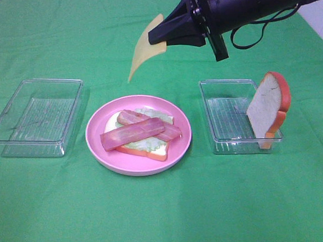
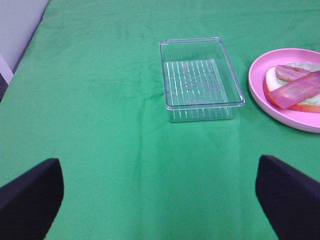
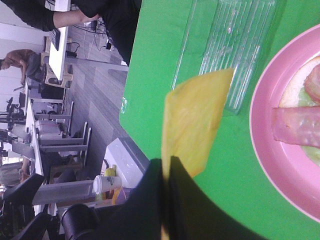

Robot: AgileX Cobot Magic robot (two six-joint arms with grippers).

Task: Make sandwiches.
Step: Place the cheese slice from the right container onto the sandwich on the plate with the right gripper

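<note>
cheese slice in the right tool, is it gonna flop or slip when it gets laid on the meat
The cheese slice hangs from the right tool with a slight curve, so it is probably thin and bendy, not limp. Pinched only at one edge, it may swing or land askew. The meat strips make an uneven bed, so it might rest tilted.

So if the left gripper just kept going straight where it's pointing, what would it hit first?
Probably the empty clear tray: it sits ahead of the open left gripper, slightly to one side, with only bare green cloth between. Depth is uncertain.
</note>
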